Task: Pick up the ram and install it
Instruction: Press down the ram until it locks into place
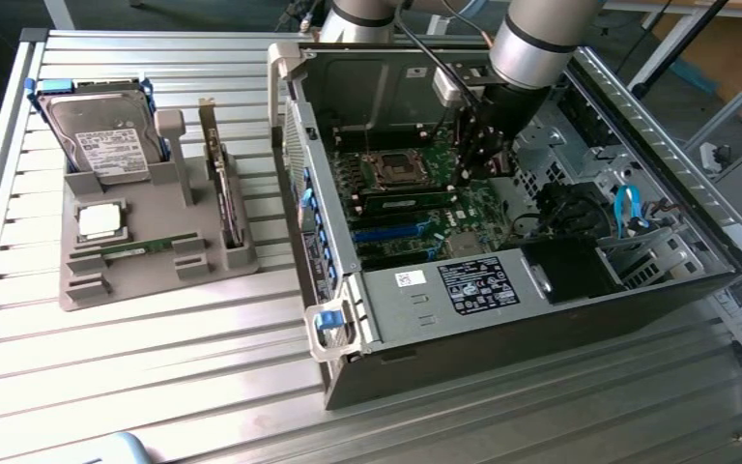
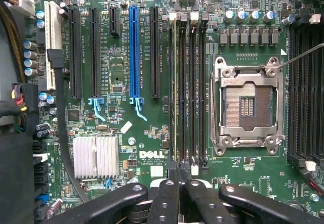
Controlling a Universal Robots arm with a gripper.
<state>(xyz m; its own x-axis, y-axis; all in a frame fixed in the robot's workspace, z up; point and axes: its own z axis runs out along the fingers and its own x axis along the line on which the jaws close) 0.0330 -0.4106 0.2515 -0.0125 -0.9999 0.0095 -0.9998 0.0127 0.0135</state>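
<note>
The ram (image 2: 175, 87) is a thin green stick seen edge-on, standing in the memory slot farthest from the empty processor socket (image 2: 248, 105). In the exterior view the ram (image 1: 404, 200) lies just in front of the processor socket (image 1: 390, 169), inside the open computer case (image 1: 474, 300). My gripper (image 2: 177, 173) is shut, its black fingertips (image 2: 168, 176) together over one end of the stick. I cannot tell whether they touch it. In the exterior view the gripper (image 1: 474, 164) reaches down into the case above the motherboard.
A grey holder tray (image 1: 88, 285) stands at the exterior view's left, carrying a hard drive (image 1: 107, 135), a silver processor chip (image 1: 98, 220) and an upright dark expansion card (image 1: 225, 184). Beside the ram are empty black memory slots (image 2: 192, 87), a blue card slot (image 2: 133, 52) and a heatsink (image 2: 96, 155).
</note>
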